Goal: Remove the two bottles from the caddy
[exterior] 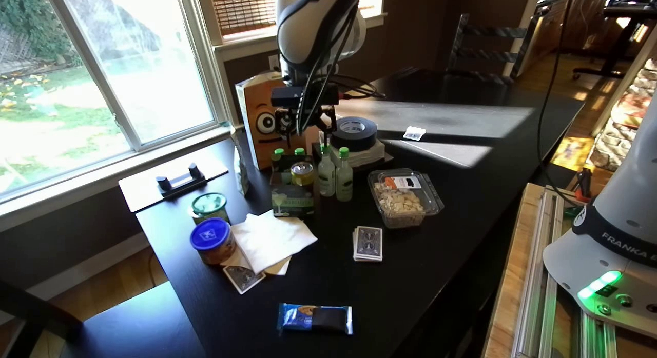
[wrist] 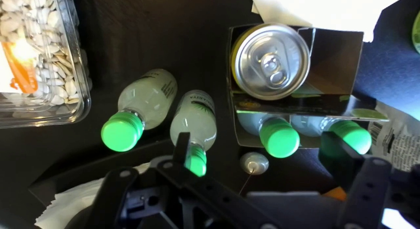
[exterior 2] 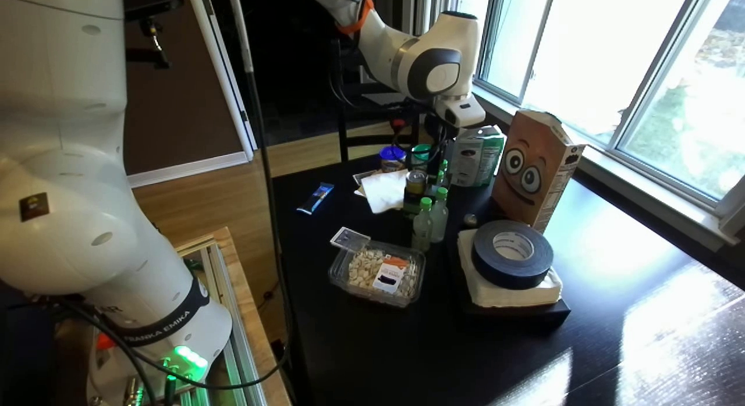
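The caddy (exterior: 292, 205) is a dark cardboard carrier, also in the wrist view (wrist: 334, 66). It holds a yellow can (wrist: 272, 63) and two green-capped bottles (wrist: 279, 138) (wrist: 351, 134) side by side in one row. Their caps show in an exterior view (exterior: 278, 152). Two more green-capped pale bottles (exterior: 326, 173) (exterior: 344, 182) stand on the table beside the caddy. My gripper (exterior: 308, 141) is open and empty above. In the wrist view its fingers (wrist: 262, 148) are wide apart, one overlapping a standing bottle's cap, the other overlapping the far caddy bottle's cap. Contact cannot be told.
A brown box with eyes (exterior: 263, 124) stands behind the caddy. A tape roll (exterior 2: 512, 255) lies on a white stack. A clear seed tub (exterior: 405, 199) is near the standing bottles. White napkins (exterior: 272, 240) and a blue-lidded jar (exterior: 211, 240) lie in front.
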Motion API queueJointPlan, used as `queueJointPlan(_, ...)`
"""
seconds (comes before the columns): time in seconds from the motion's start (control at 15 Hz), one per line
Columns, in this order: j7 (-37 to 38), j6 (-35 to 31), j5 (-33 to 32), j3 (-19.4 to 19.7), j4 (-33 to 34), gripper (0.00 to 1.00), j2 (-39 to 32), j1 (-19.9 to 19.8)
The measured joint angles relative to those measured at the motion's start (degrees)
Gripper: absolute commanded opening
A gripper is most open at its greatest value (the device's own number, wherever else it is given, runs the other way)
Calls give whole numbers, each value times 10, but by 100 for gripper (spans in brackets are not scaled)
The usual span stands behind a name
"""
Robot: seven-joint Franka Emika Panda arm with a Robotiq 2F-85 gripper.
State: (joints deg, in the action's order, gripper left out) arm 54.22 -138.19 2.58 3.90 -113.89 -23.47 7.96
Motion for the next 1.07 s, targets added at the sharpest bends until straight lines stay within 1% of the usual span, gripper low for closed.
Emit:
queueJointPlan(0.07,0,-5,-3,0,4,95,-6,0)
queueJointPlan(0.13,0,-9,-4,0,7,91,-12,0)
queueJointPlan(0.2,0,-14,-5,0,11,89,-17,0)
queueJointPlan(0.27,0,-19,-5,0,13,80,-21,0)
queueJointPlan(0.33,-1,-23,-5,0,17,82,-25,1)
queueJointPlan(0.4,-1,-27,-5,0,20,75,-29,1)
queueJointPlan(0.47,-1,-30,-5,0,22,75,-33,1)
queueJointPlan(0.6,-1,-33,-5,0,24,62,-38,1)
queueJointPlan(0.67,-1,-35,-5,0,24,58,-39,1)
queueJointPlan(0.87,-1,-38,-5,-1,24,57,-44,1)
queueJointPlan(1.07,-1,-44,-4,-3,24,53,-49,3)
